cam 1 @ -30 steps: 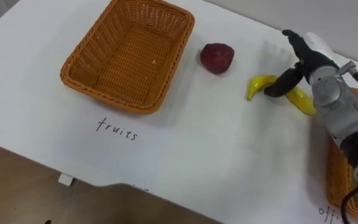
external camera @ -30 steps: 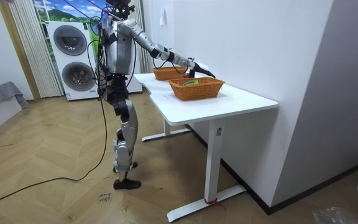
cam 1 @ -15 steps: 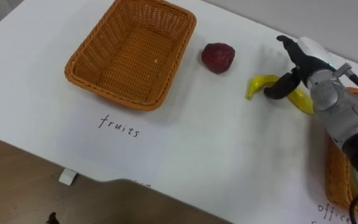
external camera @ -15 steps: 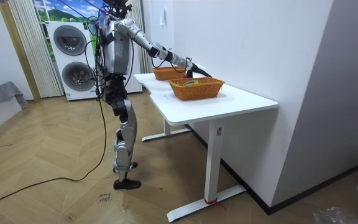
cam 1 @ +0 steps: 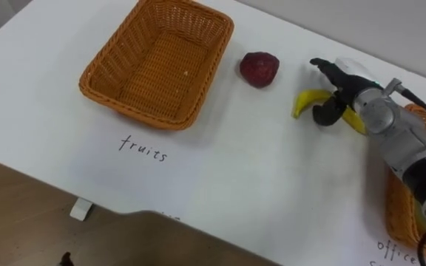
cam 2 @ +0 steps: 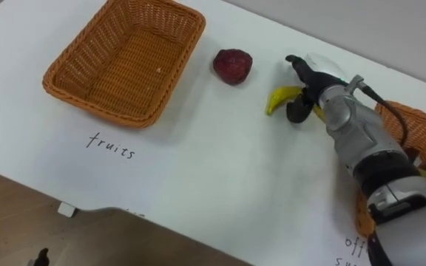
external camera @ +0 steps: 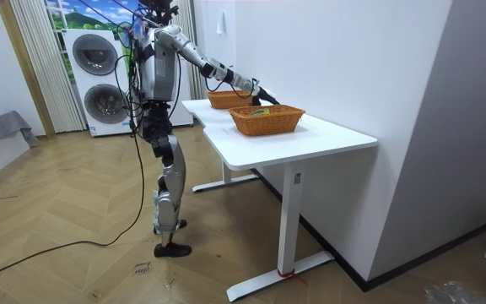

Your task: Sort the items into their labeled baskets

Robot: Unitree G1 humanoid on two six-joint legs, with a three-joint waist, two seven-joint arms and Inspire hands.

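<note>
A yellow banana (cam 1: 306, 99) lies on the white table (cam 1: 257, 170), right of a dark red fruit (cam 1: 259, 68). My right hand (cam 1: 348, 83) is over the banana's right half. Its fingers stretch out beyond the far side and its thumb (cam 1: 323, 114) curls in against the near side, so the hand stands open astride the banana. The empty wicker fruit basket (cam 1: 100, 80) sits at the far left. The wicker basket for office supplies (cam 1: 398, 207) is at the right edge, partly behind my forearm.
A handwritten label (cam 1: 143, 149) marks the table in front of the fruit basket. The table's near edge (cam 1: 87, 203) runs along the bottom left. In the room view I stand at the table's long side, with a wall behind it and washing machines (external camera: 99, 80) behind me.
My right hand has slid left along the banana and has come down a little. The banana and the red fruit have stayed in place.
</note>
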